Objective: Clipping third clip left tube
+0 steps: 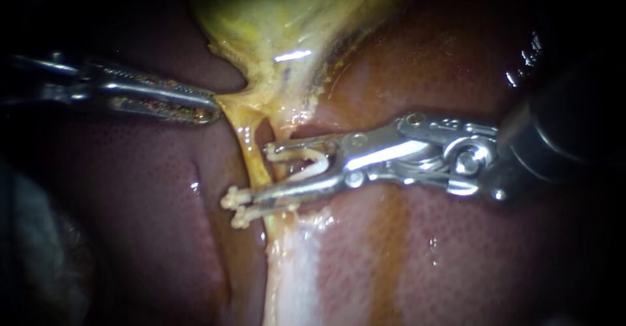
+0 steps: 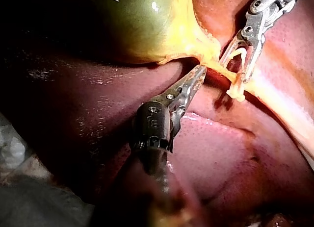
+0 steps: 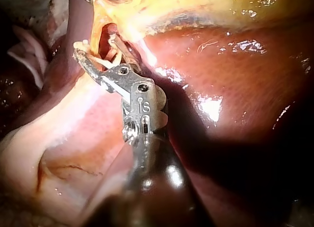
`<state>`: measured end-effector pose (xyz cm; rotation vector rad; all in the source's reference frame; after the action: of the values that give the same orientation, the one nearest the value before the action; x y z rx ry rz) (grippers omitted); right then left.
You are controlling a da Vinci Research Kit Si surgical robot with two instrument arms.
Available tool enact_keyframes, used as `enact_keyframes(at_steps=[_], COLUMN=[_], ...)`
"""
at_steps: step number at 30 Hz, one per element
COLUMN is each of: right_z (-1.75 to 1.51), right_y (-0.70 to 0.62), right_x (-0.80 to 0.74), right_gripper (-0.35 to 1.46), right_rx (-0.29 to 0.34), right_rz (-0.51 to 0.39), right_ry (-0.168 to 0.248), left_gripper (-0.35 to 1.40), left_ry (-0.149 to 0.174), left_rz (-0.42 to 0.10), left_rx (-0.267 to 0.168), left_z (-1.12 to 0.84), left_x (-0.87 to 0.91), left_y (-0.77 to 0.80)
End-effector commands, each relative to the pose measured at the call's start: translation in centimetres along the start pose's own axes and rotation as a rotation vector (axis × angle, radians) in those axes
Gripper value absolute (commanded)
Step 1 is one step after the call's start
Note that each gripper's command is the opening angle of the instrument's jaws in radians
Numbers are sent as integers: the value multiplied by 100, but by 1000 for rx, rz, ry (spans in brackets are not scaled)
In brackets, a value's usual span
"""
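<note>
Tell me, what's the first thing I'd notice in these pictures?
The shiny right instrument in the middle catches the eye: its end effector holds a white clip right at the yellow tube. Above it hangs the greenish-yellow gallbladder. The left instrument pinches yellow tissue at its lower end, with dark red liver all around.

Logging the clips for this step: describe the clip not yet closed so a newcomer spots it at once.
Start at the yellow-green gallbladder and follow the yellow tube leaving its neck down to the right instrument. The white clip sits there as an open U, whereas the closed clips just below are pinched flat across the tube.
</note>
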<state>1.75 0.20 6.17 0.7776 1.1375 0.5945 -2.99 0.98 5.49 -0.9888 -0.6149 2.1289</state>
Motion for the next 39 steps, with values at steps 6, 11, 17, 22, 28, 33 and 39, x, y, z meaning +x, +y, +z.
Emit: enact_keyframes(at_steps=[6, 11, 17, 22, 28, 33, 39], right_z=[11, 23, 36, 44, 45, 41, 34], right_y=[7, 7, 6, 8, 5, -5, -25], right_x=[1, 6, 11, 17, 27, 41, 66], right_gripper=[47, 47, 47, 47, 47, 48, 46], right_rx=[0, 24, 41, 49, 65, 88, 133], right_rz=[9, 23, 49, 52, 64, 72, 85], right_ry=[-2, 16, 42, 68, 99, 128, 154], left_gripper=[-35, -35, -35, -35, -35, -35, -35], left_ry=[0, 0, 0, 0, 0, 0, 0], left_rz=[0, 0, 0, 1, 1, 1, 1], left_rx=[0, 1, 2, 1, 2, 2, 1], left_z=[0, 1, 2, 4, 4, 4, 4], left_x=[0, 0, 0, -1, -1, -1, -1], left_y=[0, 0, 0, -2, -2, -2, -2])
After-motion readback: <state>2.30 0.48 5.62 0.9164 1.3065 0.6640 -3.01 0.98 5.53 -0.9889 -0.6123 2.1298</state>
